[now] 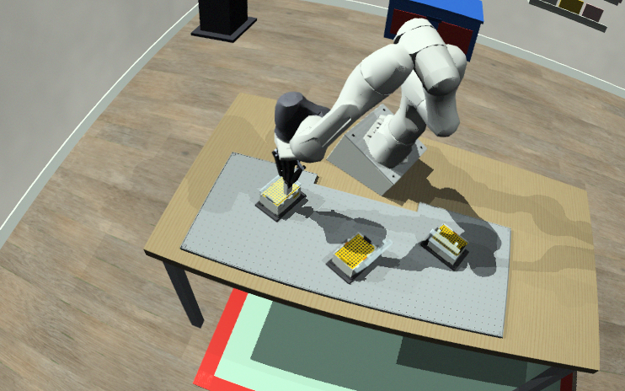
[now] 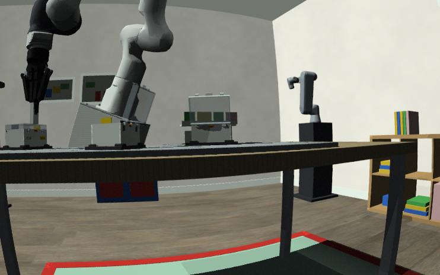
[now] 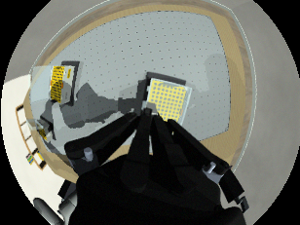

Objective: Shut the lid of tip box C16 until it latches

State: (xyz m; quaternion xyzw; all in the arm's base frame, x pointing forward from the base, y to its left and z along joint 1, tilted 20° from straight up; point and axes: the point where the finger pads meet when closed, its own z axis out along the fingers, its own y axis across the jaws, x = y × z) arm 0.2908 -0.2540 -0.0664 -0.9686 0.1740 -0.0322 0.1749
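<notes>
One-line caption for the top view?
Shut gripper pressing down on the leftmost of three tip boxes on a grey plate.

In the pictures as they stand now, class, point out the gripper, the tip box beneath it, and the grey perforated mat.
gripper (image 1: 287, 184), top view, shut fingertips.
tip box (image 1: 275, 206), top view, white wall.
mat (image 1: 258, 258), top view, bare dotted surface.

White arm (image 1: 368, 87), dark wrist, black end effector (image 1: 286, 177).
</notes>
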